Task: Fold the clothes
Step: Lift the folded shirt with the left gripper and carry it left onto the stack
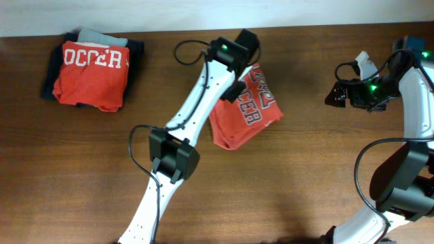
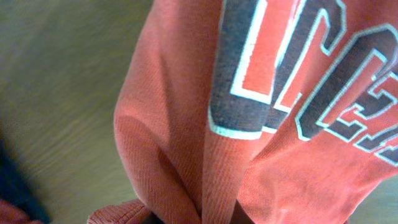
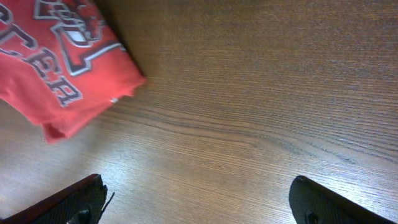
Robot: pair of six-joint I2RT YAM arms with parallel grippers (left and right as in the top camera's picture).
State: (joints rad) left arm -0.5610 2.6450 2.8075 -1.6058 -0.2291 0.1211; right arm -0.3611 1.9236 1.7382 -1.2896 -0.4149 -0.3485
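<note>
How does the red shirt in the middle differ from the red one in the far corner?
The middle shirt hangs askew, rumpled, over bare table, pinched by the left gripper; the corner shirt sits squarely folded atop a clothes pile, untouched. Both are red with white-edged lettering.

**A robotics lab bench, by the look of it**

From where I stand this looks like a test setup rather than a home. Two white jointed machines with black joints, the left arm [image 1: 196,102] and the right arm [image 1: 413,88], reach over a dark wood-grain surface [image 1: 305,169]. Black cables [image 1: 363,176] loop loosely beside them, and small green lights [image 1: 223,47] glow near their wrists. A plain pale wall [image 1: 203,13] runs along the far edge. The only household things are a stack of folded clothes [image 1: 91,68] in the far left corner and a red shirt [image 1: 247,112] with block lettering near the middle. The machines and exposed wiring point to a lab or workshop.
</note>
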